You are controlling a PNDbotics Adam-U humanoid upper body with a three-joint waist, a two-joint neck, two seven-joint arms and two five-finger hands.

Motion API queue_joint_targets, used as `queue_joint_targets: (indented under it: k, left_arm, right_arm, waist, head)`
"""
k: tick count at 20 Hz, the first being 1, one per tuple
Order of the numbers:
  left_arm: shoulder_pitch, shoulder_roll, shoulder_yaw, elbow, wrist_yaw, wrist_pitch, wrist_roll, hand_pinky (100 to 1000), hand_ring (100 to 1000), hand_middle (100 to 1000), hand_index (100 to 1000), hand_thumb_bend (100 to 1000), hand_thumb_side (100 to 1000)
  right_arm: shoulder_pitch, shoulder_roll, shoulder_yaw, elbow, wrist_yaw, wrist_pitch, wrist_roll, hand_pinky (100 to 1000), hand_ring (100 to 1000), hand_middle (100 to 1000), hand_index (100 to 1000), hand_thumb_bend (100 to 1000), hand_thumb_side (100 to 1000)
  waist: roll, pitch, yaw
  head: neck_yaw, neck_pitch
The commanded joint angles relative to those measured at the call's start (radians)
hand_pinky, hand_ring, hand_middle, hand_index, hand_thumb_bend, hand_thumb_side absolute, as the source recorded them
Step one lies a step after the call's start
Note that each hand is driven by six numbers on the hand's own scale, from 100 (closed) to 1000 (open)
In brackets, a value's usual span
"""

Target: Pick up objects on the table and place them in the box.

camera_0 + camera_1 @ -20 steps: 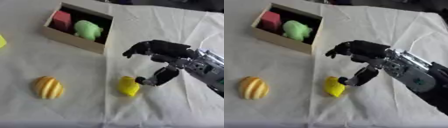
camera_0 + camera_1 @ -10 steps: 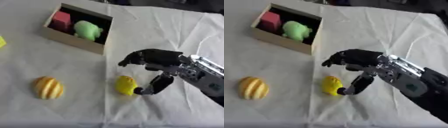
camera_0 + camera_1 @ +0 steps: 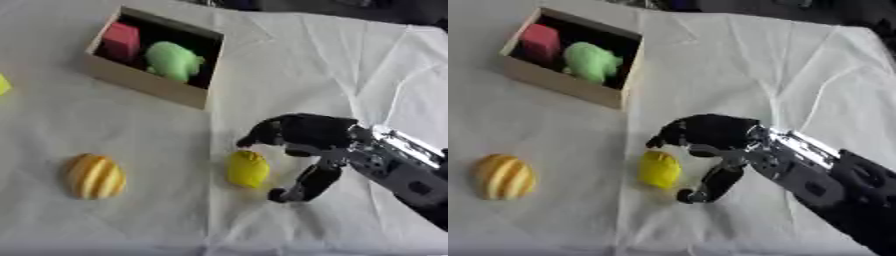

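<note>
Reaching in from the right side, the robot's right hand (image 3: 302, 137) is hanging over the white cloth (image 3: 332, 60) that is covering the table. Its fingers (image 3: 254, 137) are curving down above the far end of a small yellow lemon-like fruit (image 3: 248, 168), and its thumb (image 3: 302, 185) is pointing down at the near right side of the same fruit. The fruit is lying on the cloth between fingers and thumb, so the hand is bracketing it in a half-closed claw. I cannot tell if any fingertip is really touching the fruit; the hand is not closing around it yet, and the fruit is still resting on the cloth.

To the left of the hand, well apart, a striped yellow-orange fruit (image 3: 93, 175) is lying on the cloth. Farther away from the hand, up and to the left, a wooden box (image 3: 144, 82) is standing with its opening facing up. Inside it a red block (image 3: 121, 40) is sitting in the far left part and a green rounded object (image 3: 174, 60) is sitting just beside it, to the right. At the far left edge of the left eye view a small yellow thing (image 3: 3, 84) is showing only in part.
</note>
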Motion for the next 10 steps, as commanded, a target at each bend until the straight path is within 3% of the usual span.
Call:
queue_joint_targets:
  k: [1,10]
  left_arm:
    - [-0.015,0.012,-0.001,-0.013,0.003,0.0,-0.004,728,858,726,817,129,578]
    - [-0.023,0.01,-0.002,-0.015,0.002,0.0,-0.005,728,859,727,817,126,578]
  right_arm:
    - [-0.003,0.012,-0.004,0.005,0.028,0.013,-0.017,844,884,778,923,405,269]
    - [0.013,0.063,0.012,0.063,0.068,0.025,-0.055,834,870,744,906,362,270]
  waist:
    - [-0.005,-0.017,0.002]
    - [-0.002,-0.01,0.008]
  head:
    - [-0.005,0.004]
    - [-0.01,0.004]
